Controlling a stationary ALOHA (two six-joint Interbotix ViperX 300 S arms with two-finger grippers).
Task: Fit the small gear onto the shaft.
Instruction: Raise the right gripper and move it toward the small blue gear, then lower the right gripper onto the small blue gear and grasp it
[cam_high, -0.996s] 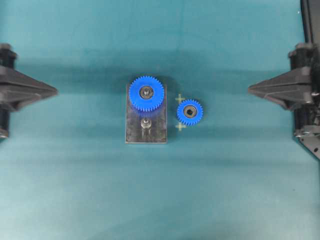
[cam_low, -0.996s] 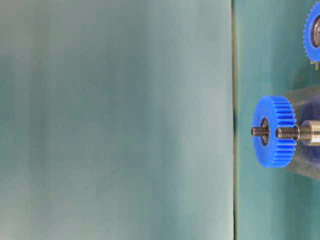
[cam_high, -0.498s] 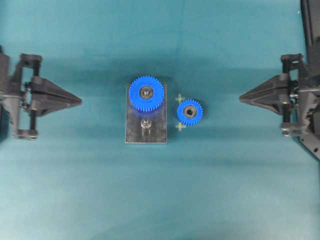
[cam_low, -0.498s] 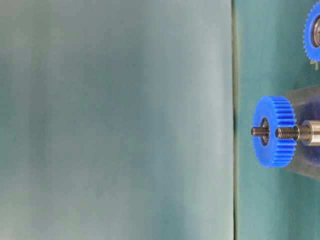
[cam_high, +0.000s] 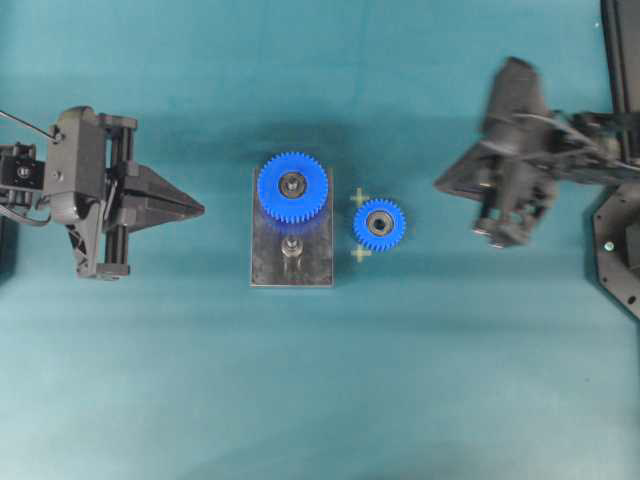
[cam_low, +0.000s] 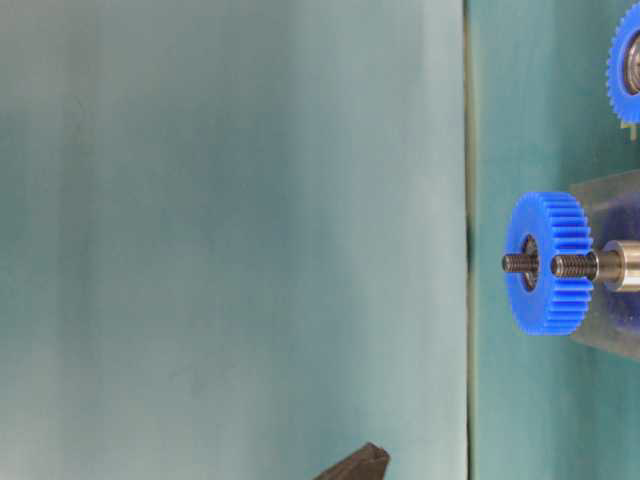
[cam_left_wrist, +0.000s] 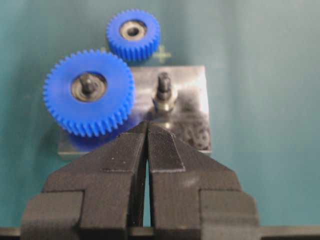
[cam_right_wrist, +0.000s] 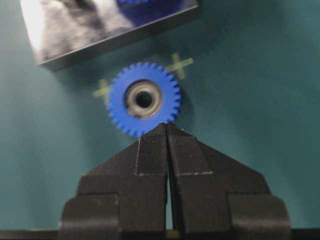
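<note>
Both grippers pressed together, holding nothing. Left gripper (cam_high: 200, 209) tip aimed at the plate (cam_high: 270, 262) from the left, well apart. Right gripper (cam_high: 440, 185) tilted, near the small gear (cam_high: 379, 224) but not touching. Small gear flat on the mat just right of the plate, between two cross marks. Shaft (cam_high: 291, 247) bare, upright on the plate, beside the large gear (cam_high: 293, 186).

Left claw (cam_high: 200, 209), right claw (cam_high: 440, 186) both advanced toward plate (cam_high: 291, 268).
</note>
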